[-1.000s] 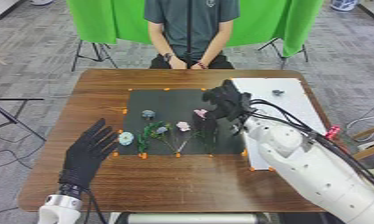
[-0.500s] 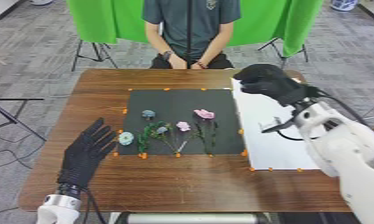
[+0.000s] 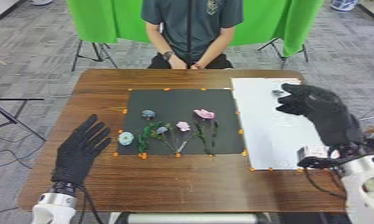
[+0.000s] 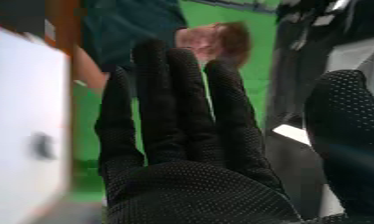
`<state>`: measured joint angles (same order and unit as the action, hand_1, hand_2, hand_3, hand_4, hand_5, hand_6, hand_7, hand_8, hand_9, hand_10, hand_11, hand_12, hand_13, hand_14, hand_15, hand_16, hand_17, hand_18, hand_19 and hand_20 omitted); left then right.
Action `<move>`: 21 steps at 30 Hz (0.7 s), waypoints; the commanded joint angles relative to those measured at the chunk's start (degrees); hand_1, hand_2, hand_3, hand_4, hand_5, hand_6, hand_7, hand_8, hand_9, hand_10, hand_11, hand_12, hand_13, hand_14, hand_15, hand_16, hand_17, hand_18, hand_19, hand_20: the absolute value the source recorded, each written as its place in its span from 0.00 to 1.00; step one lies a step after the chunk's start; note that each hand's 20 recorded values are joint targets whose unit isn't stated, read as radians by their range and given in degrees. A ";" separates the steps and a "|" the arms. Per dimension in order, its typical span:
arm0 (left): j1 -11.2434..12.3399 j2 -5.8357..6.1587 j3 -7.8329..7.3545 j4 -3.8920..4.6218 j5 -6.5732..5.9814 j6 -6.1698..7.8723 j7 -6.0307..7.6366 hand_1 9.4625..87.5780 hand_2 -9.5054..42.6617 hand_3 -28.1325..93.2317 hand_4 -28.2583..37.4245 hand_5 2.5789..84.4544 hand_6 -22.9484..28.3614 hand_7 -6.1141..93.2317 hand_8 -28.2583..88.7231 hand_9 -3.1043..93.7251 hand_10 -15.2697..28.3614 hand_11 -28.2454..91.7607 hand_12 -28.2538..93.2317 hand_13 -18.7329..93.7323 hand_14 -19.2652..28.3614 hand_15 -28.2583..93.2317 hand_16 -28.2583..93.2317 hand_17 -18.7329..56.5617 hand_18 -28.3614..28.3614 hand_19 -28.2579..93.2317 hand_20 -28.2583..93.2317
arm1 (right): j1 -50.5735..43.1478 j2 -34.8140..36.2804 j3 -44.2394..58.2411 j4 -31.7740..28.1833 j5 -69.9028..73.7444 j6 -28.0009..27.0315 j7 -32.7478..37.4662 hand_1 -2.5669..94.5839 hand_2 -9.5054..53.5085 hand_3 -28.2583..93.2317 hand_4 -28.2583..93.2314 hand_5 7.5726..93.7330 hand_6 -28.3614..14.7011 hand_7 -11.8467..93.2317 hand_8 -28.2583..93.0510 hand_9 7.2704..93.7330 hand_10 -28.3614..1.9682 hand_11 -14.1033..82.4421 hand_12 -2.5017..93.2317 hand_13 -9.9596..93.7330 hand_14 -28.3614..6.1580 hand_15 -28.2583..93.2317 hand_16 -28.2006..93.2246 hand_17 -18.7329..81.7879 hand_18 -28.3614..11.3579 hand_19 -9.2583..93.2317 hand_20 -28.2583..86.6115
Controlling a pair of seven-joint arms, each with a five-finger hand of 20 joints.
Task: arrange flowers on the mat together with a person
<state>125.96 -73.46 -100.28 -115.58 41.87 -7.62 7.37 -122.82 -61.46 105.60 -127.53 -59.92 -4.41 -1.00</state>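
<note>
My black-gloved left hand, fingers open, hovers left of the dark rectangular mat, where leafy pink and blue flowers look mostly arranged; right of it, my open-fingered, black-gloved right hand hangs near one small dark bloom, seemingly unplaced.

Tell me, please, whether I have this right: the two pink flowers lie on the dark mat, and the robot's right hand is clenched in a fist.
Not quite: the right hand is open, its fingers straight, as the right wrist view shows. The two pink flowers do lie on the dark mat.
</note>
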 commanded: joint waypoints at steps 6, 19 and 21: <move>-0.09 -0.53 0.18 0.70 0.13 -0.66 -0.47 0.23 0.15 0.80 0.03 0.34 0.52 0.26 0.15 0.31 0.62 0.39 0.37 0.37 0.68 0.42 0.25 0.12 0.87 0.59 0.31 | -0.63 -3.45 -2.01 1.36 4.09 -1.64 2.87 0.21 0.19 0.95 0.05 0.43 0.54 0.32 0.14 0.48 0.40 0.37 0.28 0.51 0.42 0.57 0.39 0.29 0.15 0.59 0.52; -0.36 -0.29 0.45 0.92 0.30 -1.38 -1.26 0.23 0.16 0.80 0.03 0.35 0.52 0.26 0.15 0.32 0.62 0.39 0.37 0.37 0.68 0.42 0.25 0.12 0.87 0.59 0.31 | -0.04 -3.90 -2.07 1.67 4.55 -1.22 3.36 0.21 0.19 0.95 0.05 0.44 0.54 0.32 0.14 0.49 0.40 0.38 0.28 0.51 0.42 0.58 0.39 0.29 0.15 0.59 0.52; -0.53 -0.20 0.53 1.00 0.20 -1.43 -1.41 0.23 0.16 0.80 0.03 0.35 0.52 0.26 0.15 0.32 0.62 0.39 0.37 0.37 0.69 0.42 0.25 0.12 0.87 0.59 0.31 | 0.16 -3.95 -2.15 1.86 4.68 -1.50 3.62 0.21 0.19 0.95 0.05 0.44 0.54 0.32 0.14 0.49 0.40 0.38 0.28 0.51 0.42 0.58 0.39 0.29 0.15 0.59 0.52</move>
<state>125.53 -73.57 -100.11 -115.33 41.86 -8.29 6.80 -122.83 -64.82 103.70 -126.13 -55.40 -5.72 2.07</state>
